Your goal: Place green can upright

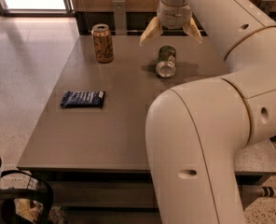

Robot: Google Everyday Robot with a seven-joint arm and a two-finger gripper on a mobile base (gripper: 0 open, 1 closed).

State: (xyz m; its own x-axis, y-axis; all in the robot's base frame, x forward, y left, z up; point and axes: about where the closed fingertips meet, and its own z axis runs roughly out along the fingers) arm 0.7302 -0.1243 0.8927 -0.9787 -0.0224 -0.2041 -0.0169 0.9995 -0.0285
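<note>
The green can (166, 60) lies on its side on the grey table (114, 125), its silver end facing the camera. My gripper (171, 33) hangs open just above and behind the can, its two pale fingers (148, 31) spread wide to either side. It holds nothing. The can is not touched by either finger.
An orange-gold can (102, 43) stands upright at the table's back left. A dark blue snack packet (83, 99) lies flat on the left side. My large white arm (222, 125) covers the right part of the table. A dark wall base runs behind the table.
</note>
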